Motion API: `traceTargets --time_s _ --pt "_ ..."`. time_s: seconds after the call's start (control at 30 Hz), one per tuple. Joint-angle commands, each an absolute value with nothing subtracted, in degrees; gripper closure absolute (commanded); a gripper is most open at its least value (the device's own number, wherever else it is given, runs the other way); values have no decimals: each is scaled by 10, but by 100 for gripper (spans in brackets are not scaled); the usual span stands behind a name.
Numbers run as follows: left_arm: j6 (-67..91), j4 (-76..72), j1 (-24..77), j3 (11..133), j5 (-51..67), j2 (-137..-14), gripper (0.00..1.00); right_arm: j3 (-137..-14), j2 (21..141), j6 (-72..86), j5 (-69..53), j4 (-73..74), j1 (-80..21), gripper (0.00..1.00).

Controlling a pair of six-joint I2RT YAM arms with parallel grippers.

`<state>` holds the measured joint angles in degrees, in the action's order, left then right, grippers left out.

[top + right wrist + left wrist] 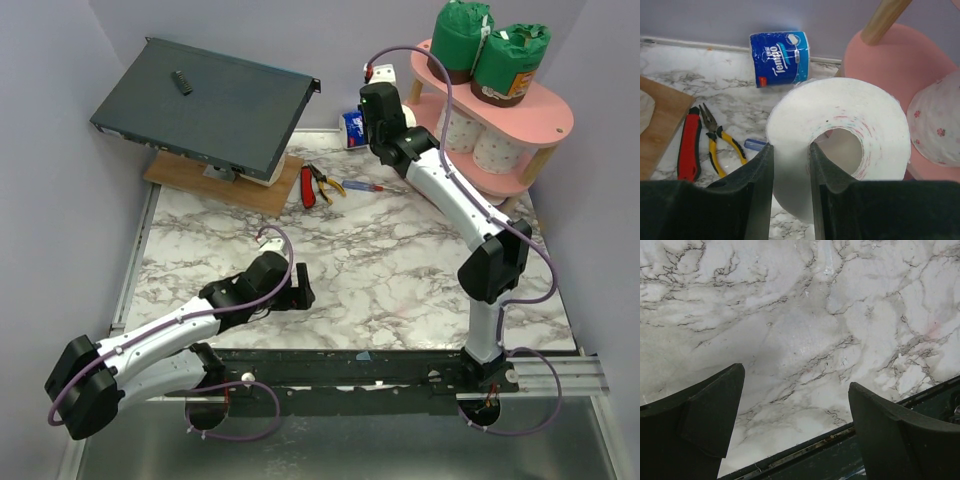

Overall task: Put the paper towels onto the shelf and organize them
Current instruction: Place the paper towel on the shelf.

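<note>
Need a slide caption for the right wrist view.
Right gripper pinches a bare white roll by its wall beside the pink shelf; blue-wrapped roll behind.

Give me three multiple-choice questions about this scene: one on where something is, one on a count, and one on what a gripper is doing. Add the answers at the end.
1. Where is the blue-wrapped roll?
A. On top of the grey box
B. On the table
C. On the wooden board

2. How many green-wrapped rolls stand on the top board of the pink shelf?
A. One
B. Two
C. Four

3. What is the right gripper doing?
A. Open and empty
B. Shut on the pliers
C. Shut on a white roll

Answers:
1 B: it rests on the marble surface.
2 B: two green tops sit side by side up there.
3 C: its fingers pinch the roll's wall, with one finger in the centre hole.
</note>
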<state>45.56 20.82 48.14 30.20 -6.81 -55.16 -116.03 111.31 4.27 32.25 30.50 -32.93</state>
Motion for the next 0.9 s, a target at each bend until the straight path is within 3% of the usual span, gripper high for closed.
traceTargets --time_s 0.0,0.87 --pt "439 224 484 326 -75 -556 10 -1208 1141 9 351 266 -322 74" --pt "434 213 484 349 -81 -596 10 -1253 1182 -38 388 187 -270 75"
